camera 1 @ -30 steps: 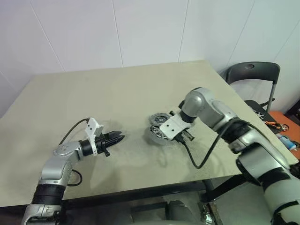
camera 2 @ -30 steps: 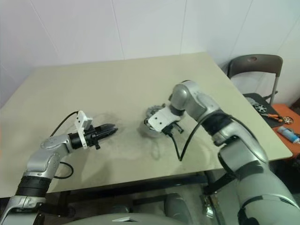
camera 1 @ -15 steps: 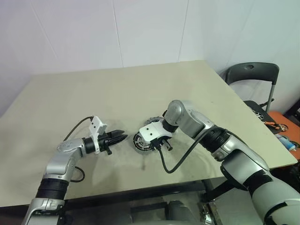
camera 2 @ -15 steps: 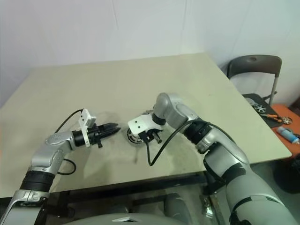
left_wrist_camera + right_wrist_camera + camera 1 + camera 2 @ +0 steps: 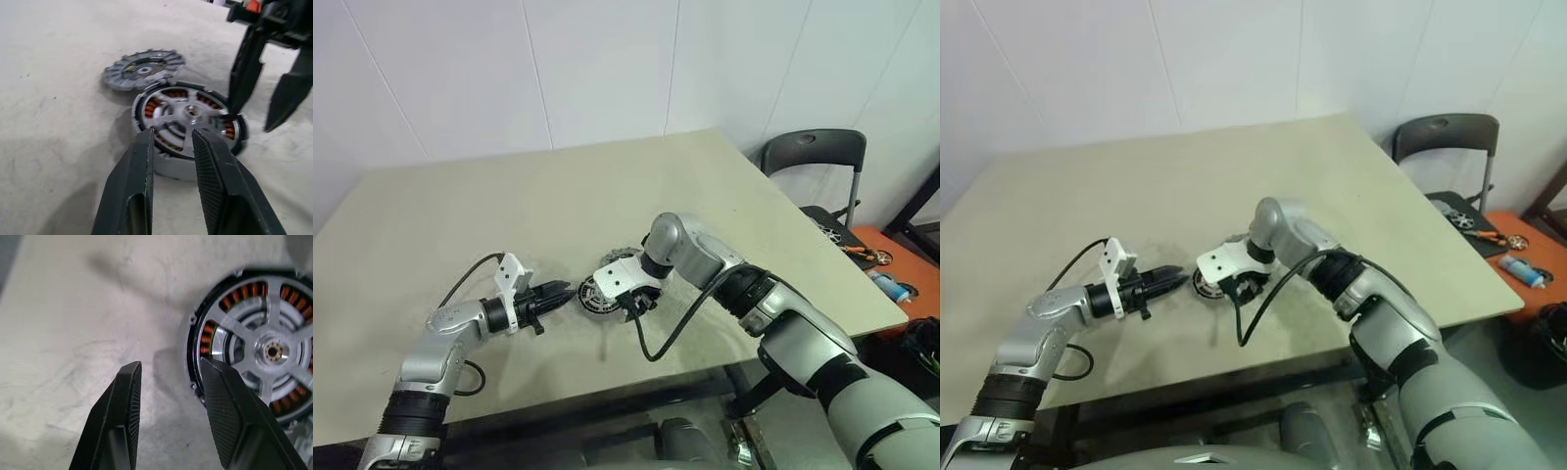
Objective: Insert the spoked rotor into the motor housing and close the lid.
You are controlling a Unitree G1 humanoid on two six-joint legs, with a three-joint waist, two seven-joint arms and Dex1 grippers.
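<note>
Lid (image 5: 143,70) flat on table (image 5: 54,58), touching motor housing (image 5: 188,128) rim.

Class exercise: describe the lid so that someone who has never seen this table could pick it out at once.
Start at the beige table and find the two grippers near its front edge. Between them sits the motor housing, copper windings showing under the spoked rotor. The lid lies flat just beyond it: a lower grey disc with a ribbed rim and dark centre, without copper.
</note>
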